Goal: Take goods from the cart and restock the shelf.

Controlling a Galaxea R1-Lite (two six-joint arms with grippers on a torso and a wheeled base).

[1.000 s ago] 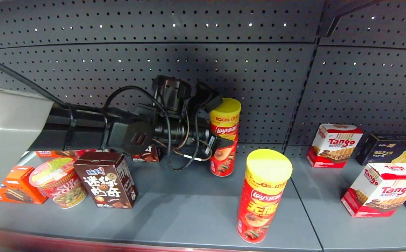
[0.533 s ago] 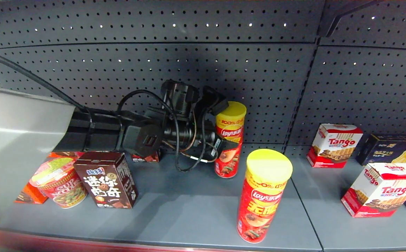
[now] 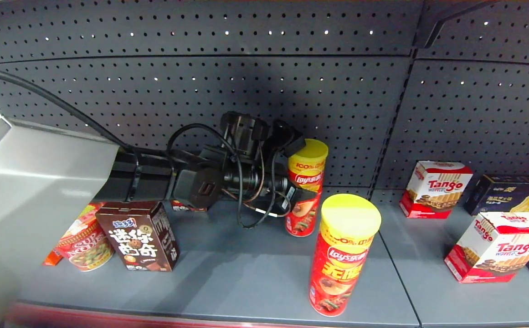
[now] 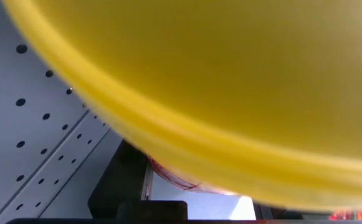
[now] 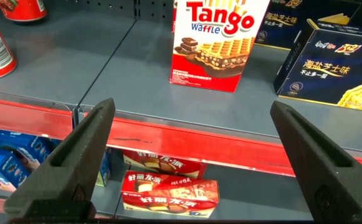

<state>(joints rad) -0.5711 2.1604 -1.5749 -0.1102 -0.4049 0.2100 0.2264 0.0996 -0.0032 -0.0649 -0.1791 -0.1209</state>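
Observation:
In the head view my left gripper (image 3: 304,194) is shut on a red chips can (image 3: 306,175) with a yellow lid, one dark finger crossing its middle. The can is almost upright at the back of the grey shelf (image 3: 246,273), close to the pegboard; I cannot tell whether its base touches the shelf. The can's yellow lid (image 4: 243,81) looms very close in the left wrist view. A second, matching chips can (image 3: 344,253) stands nearer the front, just right of the held one. My right gripper (image 5: 196,162) hangs open in front of the shelf's red front edge (image 5: 187,140).
A cup of noodles (image 3: 84,241) and a brown cookie box (image 3: 139,237) stand at the shelf's left. Wafer boxes (image 3: 437,187) (image 3: 496,246) and a dark blue box (image 3: 515,193) fill the right. A wafer box (image 5: 215,37) stands behind the red edge, more boxes on the shelf below.
My left arm has carried the chips can to the right and a little lower, closer to the front can. The other goods have not moved.

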